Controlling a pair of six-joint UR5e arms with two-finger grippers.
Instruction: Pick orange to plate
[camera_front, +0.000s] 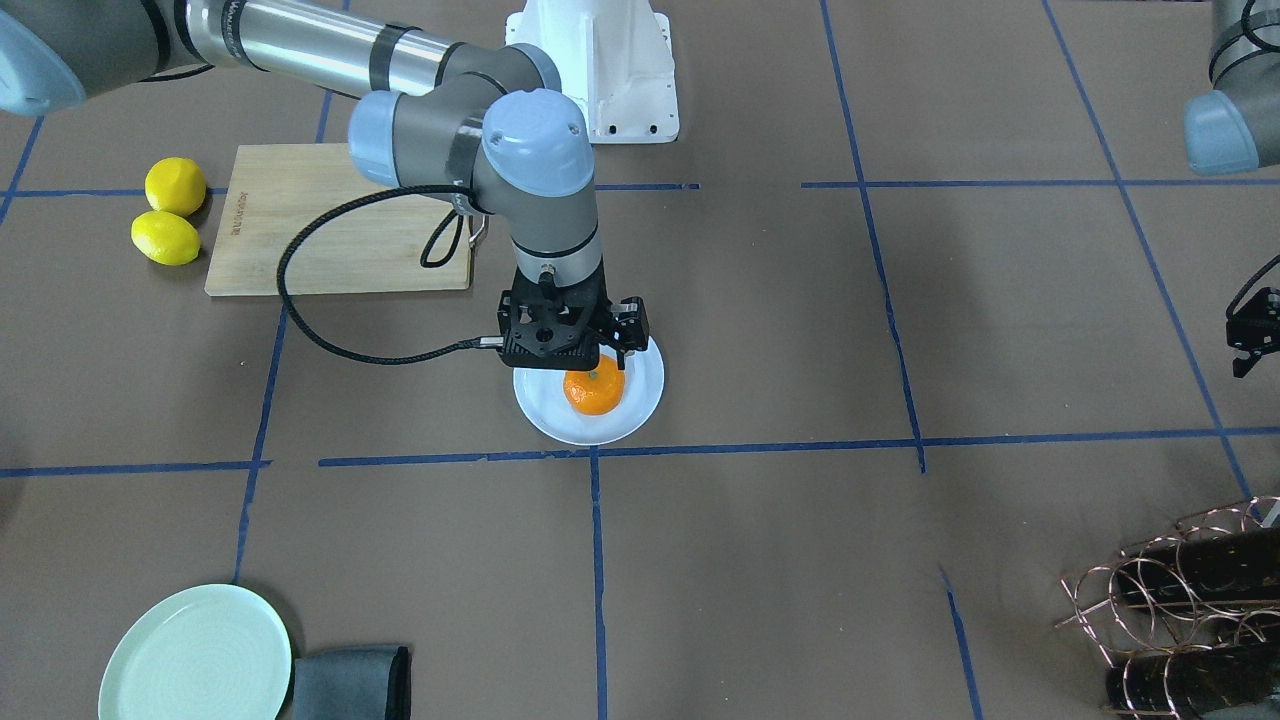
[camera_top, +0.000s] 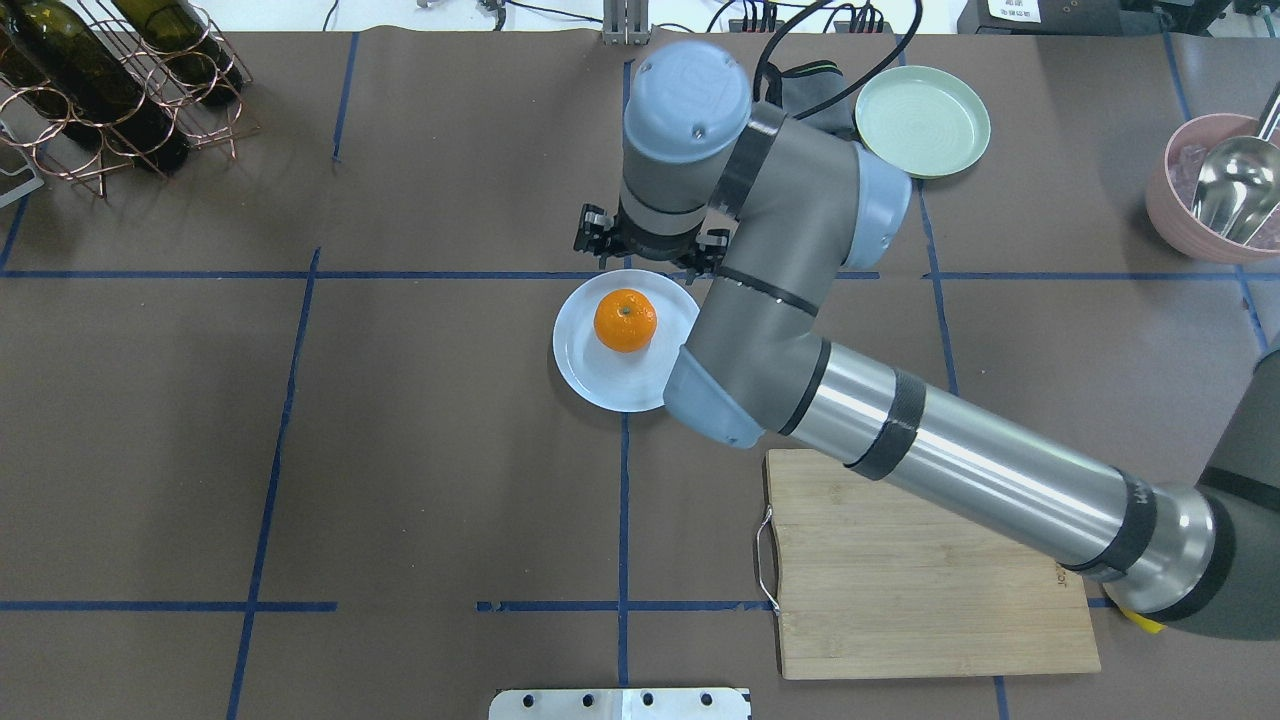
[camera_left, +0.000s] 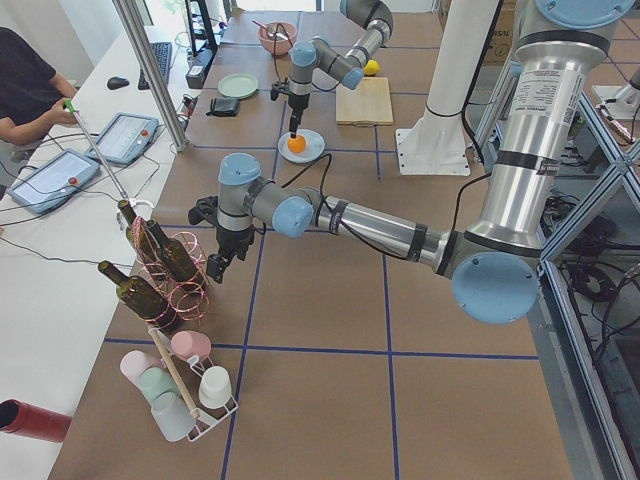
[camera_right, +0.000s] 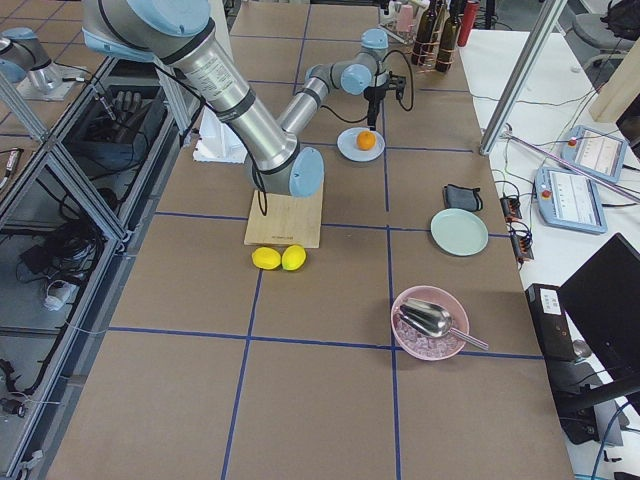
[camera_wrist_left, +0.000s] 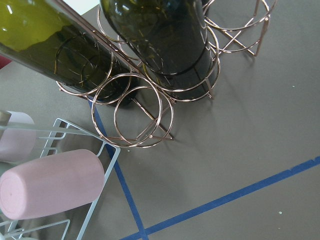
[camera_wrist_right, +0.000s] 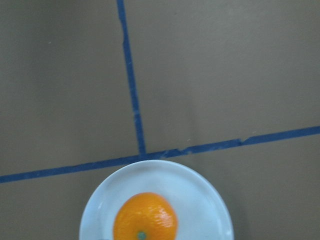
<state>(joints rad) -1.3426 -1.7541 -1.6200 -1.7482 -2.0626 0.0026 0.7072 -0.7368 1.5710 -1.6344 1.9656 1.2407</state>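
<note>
Finding: the orange (camera_front: 594, 392) sits on the pale bluish-white plate (camera_front: 645, 398), near its middle, stem dimple up. The right gripper (camera_front: 570, 356) hangs close over the fruit, roughly straight above it. Both table views displace it toward their far edge, as a raised object would be. Its jaws are spread, not pinching. The fruit is round, so no long axis governs the approach. The left gripper (camera_front: 1252, 338) is well apart beside the wine rack (camera_front: 1180, 590), its jaws likewise spread. Judgement: placement looks complete, and a vertical withdrawal should avoid nudging the fruit.
</note>
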